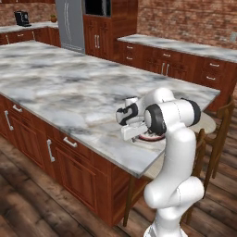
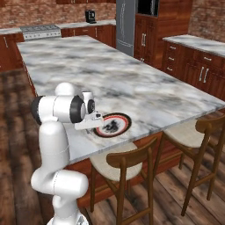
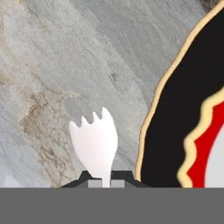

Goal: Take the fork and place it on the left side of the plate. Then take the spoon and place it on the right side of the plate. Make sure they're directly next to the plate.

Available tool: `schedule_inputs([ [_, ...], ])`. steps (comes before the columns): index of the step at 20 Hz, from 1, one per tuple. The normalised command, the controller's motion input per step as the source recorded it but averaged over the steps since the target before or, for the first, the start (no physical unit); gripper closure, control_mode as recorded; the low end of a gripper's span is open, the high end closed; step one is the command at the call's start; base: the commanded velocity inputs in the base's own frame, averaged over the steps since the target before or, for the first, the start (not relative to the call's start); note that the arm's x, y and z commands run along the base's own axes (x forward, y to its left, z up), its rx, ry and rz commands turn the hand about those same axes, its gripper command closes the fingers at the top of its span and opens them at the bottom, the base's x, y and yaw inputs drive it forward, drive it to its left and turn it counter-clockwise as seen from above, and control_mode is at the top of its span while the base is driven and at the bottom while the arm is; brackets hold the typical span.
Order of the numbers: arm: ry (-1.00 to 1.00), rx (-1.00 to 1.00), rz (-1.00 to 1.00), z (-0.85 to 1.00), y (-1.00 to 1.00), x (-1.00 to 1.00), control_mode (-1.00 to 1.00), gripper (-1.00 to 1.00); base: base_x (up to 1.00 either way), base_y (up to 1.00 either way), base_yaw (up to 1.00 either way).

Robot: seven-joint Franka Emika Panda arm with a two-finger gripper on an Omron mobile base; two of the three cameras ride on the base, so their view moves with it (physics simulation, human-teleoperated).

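In the hand view my gripper (image 3: 106, 177) is shut on the fork (image 3: 95, 142). Its pale pronged head sticks out from between the two dark tips, low over the marble. The plate (image 3: 183, 118) lies just to the right of the fork, with a cream edge, a black band and a red inner ring. A narrow strip of counter separates the two. From the right base the plate (image 2: 112, 125) sits near the island's front edge, and my hand hangs over its left rim. In the left base view my arm covers most of the plate (image 1: 152, 138). The spoon is out of view.
The marble island counter (image 2: 132, 83) stretches far behind the plate, and its front edge runs close by. Two wooden stools (image 2: 127, 163) (image 2: 206, 128) stand below that edge. Cabinets and a fridge (image 1: 71, 23) line the back wall.
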Motion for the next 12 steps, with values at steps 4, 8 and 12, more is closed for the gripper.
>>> schedule_inputs([
  [4, 0.00, 0.02, 0.00, -0.05, 0.10, 0.01, -1.00, 1.00, 0.00, 0.00, 0.00],
  [8, 0.00, 0.00, 0.00, 0.00, 0.25, -0.04, -1.00, 1.00, 0.00, 0.00, 0.00],
  [12, 0.00, 0.00, 0.00, -0.05, 0.17, -0.05, -1.00, 1.00, 0.00, 0.00, 0.00],
])
